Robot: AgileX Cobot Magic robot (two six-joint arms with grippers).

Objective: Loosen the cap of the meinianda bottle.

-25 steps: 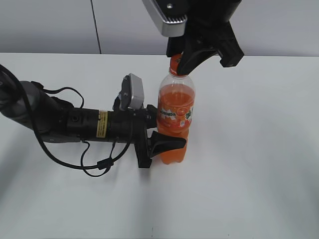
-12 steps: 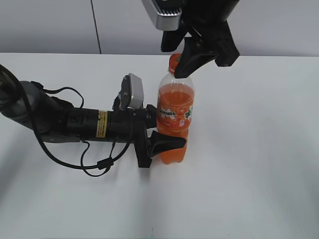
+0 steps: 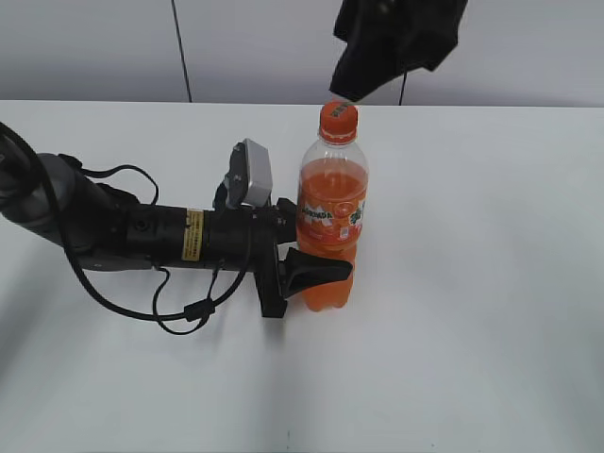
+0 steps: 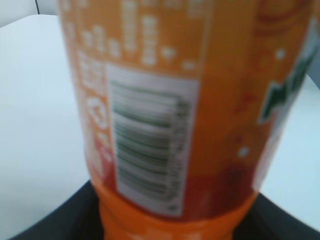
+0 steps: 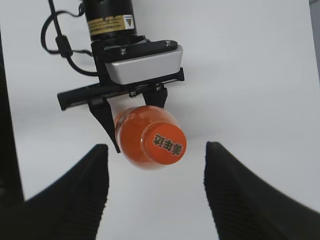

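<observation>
The meinianda bottle [image 3: 331,222] stands upright on the white table, full of orange drink, with its orange cap [image 3: 338,116] on top. My left gripper [image 3: 307,255] lies low on the table and is shut on the bottle's lower body; the left wrist view shows the label and barcode [image 4: 150,145] close up between the black jaws. My right gripper [image 3: 377,71] is open and hangs above the cap, clear of it. The right wrist view looks straight down on the cap [image 5: 164,141], with both black fingers [image 5: 240,195] wide apart below it.
The left arm [image 3: 142,236] with its cables lies across the table's left half. A grey wall panel runs behind the table's far edge [image 3: 528,104].
My right gripper has let go of the cap, opened and risen up and away from the bottle. The left gripper and the bottle have not moved.
</observation>
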